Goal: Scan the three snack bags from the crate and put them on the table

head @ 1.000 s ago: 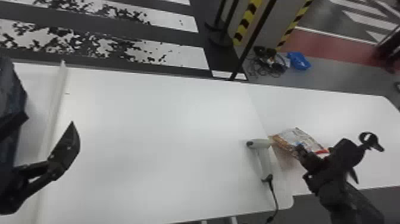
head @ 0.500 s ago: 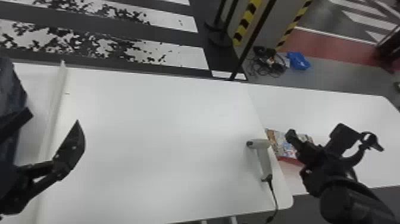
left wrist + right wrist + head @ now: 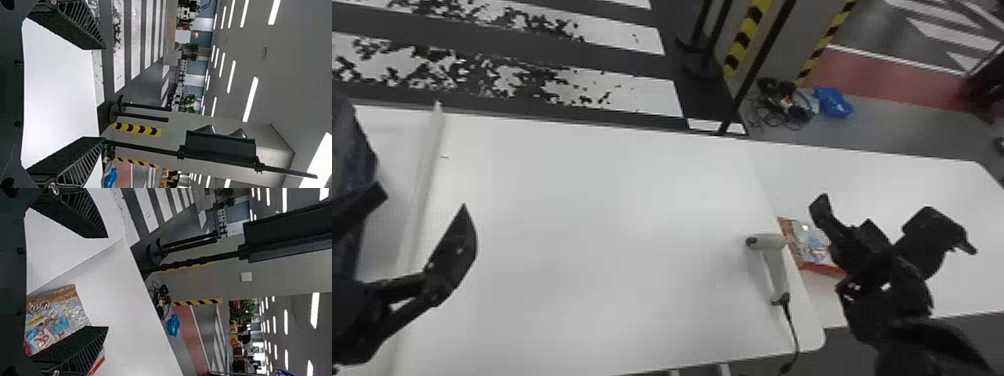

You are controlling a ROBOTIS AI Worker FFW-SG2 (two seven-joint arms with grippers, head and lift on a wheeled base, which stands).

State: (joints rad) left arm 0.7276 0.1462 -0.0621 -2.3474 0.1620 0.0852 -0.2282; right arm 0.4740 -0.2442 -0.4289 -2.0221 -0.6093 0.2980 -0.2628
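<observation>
We can read no words, labels, brands, numbers or signs here; the print on the snack bag is too blurred for us to make out.

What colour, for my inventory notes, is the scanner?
The scanner is light grey, clearest in the head view.
</observation>
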